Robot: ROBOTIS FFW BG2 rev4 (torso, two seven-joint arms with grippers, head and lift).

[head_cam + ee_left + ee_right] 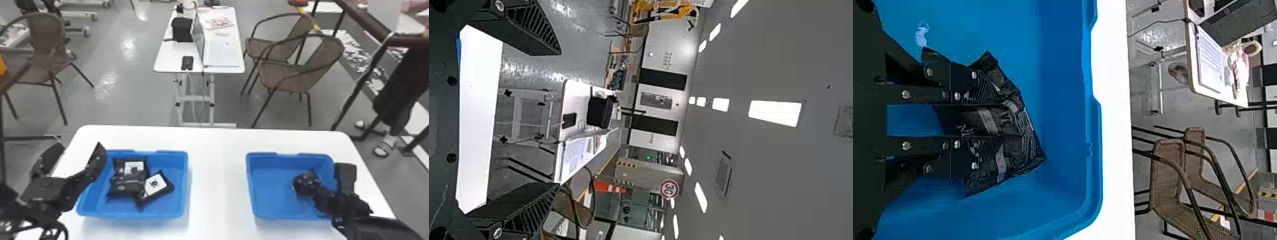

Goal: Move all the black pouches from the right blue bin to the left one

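Head view: one pouch point(304, 178) in the right bin point(268, 198) is partly hidden by the right claw point(316, 191); more pouches point(127, 180) are piled in the left bin point(182, 191); left wrist view: the left claw point(78, 150) is spread wide; right wrist view: the pouch is being gripped, partly masked.

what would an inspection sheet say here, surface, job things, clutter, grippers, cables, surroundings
Surface: near white table, bare between bins
Job's things: left blue bin with black pouches; right blue bin with a black pouch
Clutter: nothing seen on the near white table
Left gripper: open, beside the left blue bin
Right gripper: closing on its bin's black pouch
Cables: one hanging from the far table
Surroundings: brown chairs beyond
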